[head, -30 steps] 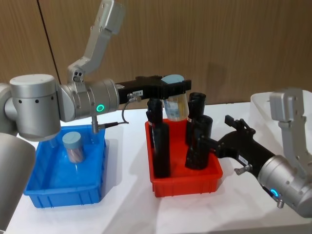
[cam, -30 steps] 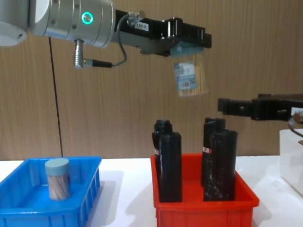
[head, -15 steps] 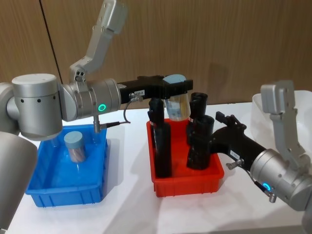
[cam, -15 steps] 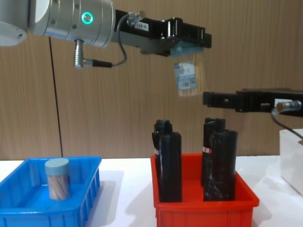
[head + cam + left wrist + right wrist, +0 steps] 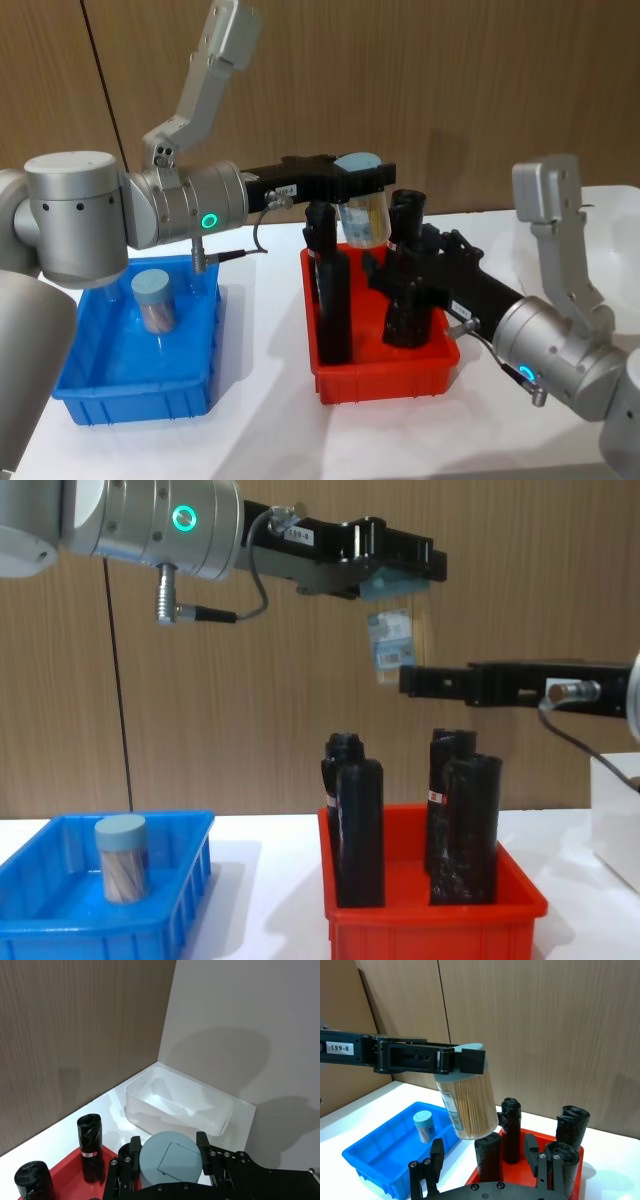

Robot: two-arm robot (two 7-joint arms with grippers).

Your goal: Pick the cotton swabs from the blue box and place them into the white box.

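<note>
My left gripper point(image 5: 358, 176) is shut on the grey-blue lid of one jar of cotton swabs point(image 5: 363, 218), which hangs above the red bin; the lid also shows between the fingers point(image 5: 170, 1160). My right gripper point(image 5: 392, 255) is open and reaches in from the right at the height of the jar's lower half point(image 5: 397, 645), its tips point(image 5: 410, 680) just beside it. In the right wrist view the jar point(image 5: 468, 1105) hangs ahead of the spread fingers point(image 5: 436, 1156). Another jar of cotton swabs point(image 5: 152, 300) stands in the blue box point(image 5: 130, 405). The white box point(image 5: 165, 1112) sits at the far right point(image 5: 612, 810).
A red bin point(image 5: 380, 375) in the middle holds several tall black cylinders point(image 5: 332, 305), right under both grippers. A wooden wall runs behind the white table. Bare table lies in front of the bins.
My right gripper has risen and moved left, a little closer to the hanging jar. The left gripper and its jar have stayed put.
</note>
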